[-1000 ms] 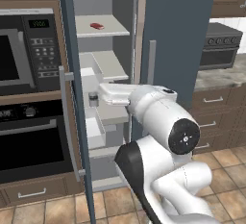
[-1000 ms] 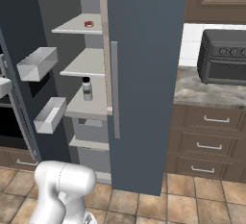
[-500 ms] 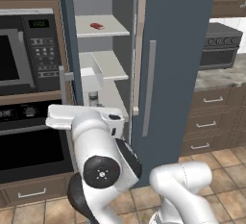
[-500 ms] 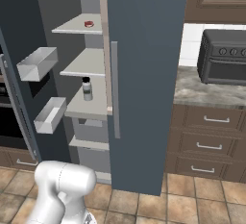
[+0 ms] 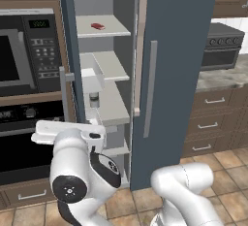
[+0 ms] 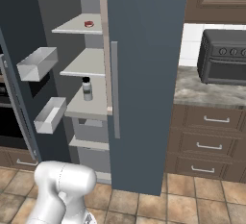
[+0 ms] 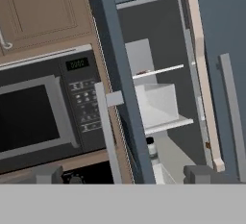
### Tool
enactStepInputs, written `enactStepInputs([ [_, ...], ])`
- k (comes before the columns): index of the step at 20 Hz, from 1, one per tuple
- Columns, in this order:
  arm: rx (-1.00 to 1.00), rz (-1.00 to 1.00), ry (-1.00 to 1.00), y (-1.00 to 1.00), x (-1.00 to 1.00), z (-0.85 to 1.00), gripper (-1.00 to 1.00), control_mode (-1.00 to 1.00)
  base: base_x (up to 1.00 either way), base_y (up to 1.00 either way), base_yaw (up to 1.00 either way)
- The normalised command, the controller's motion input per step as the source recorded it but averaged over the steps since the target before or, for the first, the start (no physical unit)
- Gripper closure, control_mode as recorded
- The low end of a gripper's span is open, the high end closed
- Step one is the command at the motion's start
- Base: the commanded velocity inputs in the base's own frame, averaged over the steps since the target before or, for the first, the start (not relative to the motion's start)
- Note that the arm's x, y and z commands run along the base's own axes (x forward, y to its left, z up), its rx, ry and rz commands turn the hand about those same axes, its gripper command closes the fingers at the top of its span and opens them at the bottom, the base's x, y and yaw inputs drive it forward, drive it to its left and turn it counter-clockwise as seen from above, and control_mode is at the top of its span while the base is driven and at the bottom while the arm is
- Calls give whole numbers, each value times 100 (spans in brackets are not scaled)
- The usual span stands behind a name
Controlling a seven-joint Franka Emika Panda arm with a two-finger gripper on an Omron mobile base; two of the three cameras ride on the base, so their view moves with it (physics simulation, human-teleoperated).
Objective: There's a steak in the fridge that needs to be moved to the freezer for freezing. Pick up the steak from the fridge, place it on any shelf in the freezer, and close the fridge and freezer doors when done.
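Note:
The steak [image 5: 98, 26] [image 6: 89, 24], a small red slab, lies on the top white shelf of the open left half, the freezer [image 5: 104, 65]. Its door [image 5: 68, 50] is swung out to the left, grey handle [image 7: 108, 136] facing me and white bins [image 6: 37, 63] on its inside. The plain-fronted fridge door [image 5: 174, 74] on the right is shut. My gripper [image 7: 125, 177] is open and holds nothing. It sits low, left of the unit, looking up past the open door's edge. The white hand [image 5: 68, 132] hangs in front of the oven.
A microwave [image 5: 19, 55] and black wall oven [image 5: 24, 147] stand just left of the open door. A small dark-capped jar [image 5: 94, 99] [image 6: 87, 88] sits on a lower shelf. To the right, a toaster oven [image 6: 223, 57] rests on a counter above drawers [image 6: 209, 146].
The arm has swung from in front of the shelves down and to the left, so the hand now hangs before the oven. Steak and doors have not moved.

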Motion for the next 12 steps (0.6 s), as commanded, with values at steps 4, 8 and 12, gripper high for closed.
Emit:
enactStepInputs([
  [4,0,-1,-10,19,65,-76,-100,-100,0,0,0],
  [8,0,-8,-1,32,51,-63,-100,-100,0,0,0],
  [12,0,-16,0,65,29,-55,-100,-100,0,0,0],
])
